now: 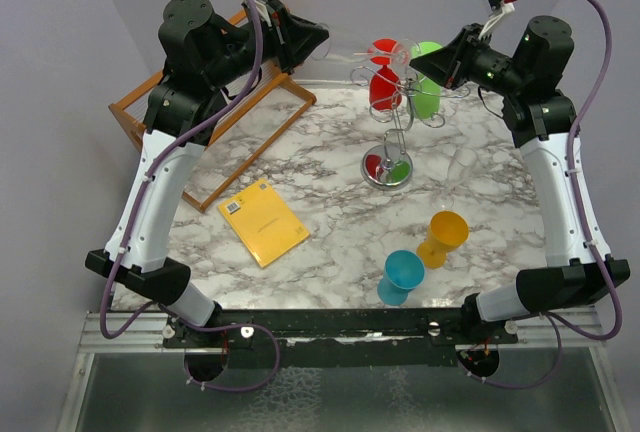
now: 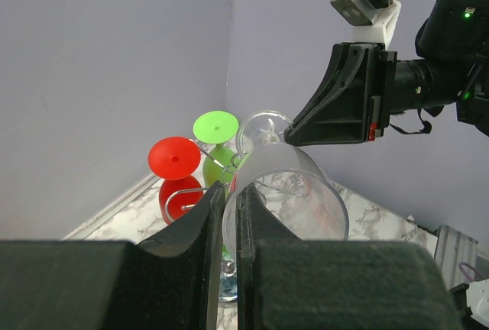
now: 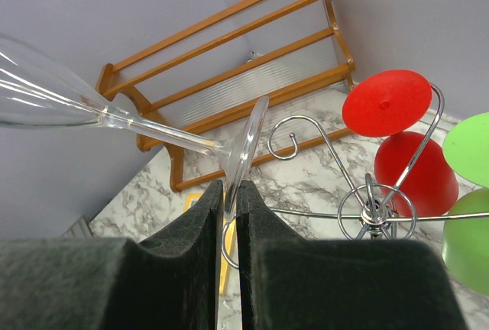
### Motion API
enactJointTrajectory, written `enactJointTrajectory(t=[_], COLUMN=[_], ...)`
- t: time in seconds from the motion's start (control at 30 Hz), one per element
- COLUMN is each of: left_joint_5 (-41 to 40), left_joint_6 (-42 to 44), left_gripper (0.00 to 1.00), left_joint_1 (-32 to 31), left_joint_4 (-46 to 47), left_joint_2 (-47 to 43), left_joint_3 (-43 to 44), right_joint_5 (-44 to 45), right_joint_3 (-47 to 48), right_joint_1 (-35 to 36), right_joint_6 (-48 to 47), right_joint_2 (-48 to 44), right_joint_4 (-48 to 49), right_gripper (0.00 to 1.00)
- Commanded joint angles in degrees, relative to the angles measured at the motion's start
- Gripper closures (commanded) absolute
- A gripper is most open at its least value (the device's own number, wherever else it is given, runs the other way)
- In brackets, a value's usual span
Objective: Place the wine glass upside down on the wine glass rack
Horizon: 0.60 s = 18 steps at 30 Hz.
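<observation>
The wine glass [image 1: 352, 51] is clear of the table, lying on its side in the air at the back of the scene, level with the top of the wine glass rack [image 1: 394, 137]. Its long axis runs almost flat from left to right, with the bowl toward the left arm and the foot toward the right.

We see both ends held. The left gripper [image 2: 229, 192] has its jaws drawn narrow on the wall of the bowl at the rim. The right gripper [image 3: 228, 189] has its jaws pinched narrow on the edge of the foot, and the stem slants away from them toward the bowl.

The foot end is the one next to the rack. From the right wrist, a bare scroll arm [image 3: 294, 137] curls just beside the foot, with the rack's hub beyond it. A red glass [image 1: 385, 87] and a green glass [image 1: 427, 94] already hang bowl-down on the far arms.

We judge the right arm the nearer one. The glass has to tip from lying flat to foot-up, so the stem can slide into that bare arm.

Further out, the wooden rack [image 1: 130, 117] stands at the left rear. On the marble table [image 1: 480, 182] toward us are a yellow booklet [image 1: 263, 222], a blue cup [image 1: 400, 277] and a yellow cup [image 1: 443, 237], all well apart from the glass.
</observation>
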Motion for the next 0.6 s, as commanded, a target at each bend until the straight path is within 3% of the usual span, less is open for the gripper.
enactJointTrajectory(t=[0.0,0.43,0.57], left_joint_5=[2.6,3.4,3.3], left_joint_6=[-0.6,-0.9,-0.4], left_gripper=[1.00,1.00,1.00], left_joint_1=[-0.1,0.0,0.0], left_joint_4=[3.0,3.5,3.4], left_joint_2=[-2.3,-1.6,-1.7], left_joint_3=[-0.3,-0.2,-0.2], right_joint_5=[-0.9,-2.3,-1.2], right_joint_3=[-0.8,-2.2,-2.2], right_joint_1=[0.3,0.3,0.3], right_joint_6=[1.5,3.5,3.1], right_joint_2=[0.6,1.1,1.0], right_joint_4=[4.1,5.3,4.8], right_gripper=[0.88,0.80,0.90])
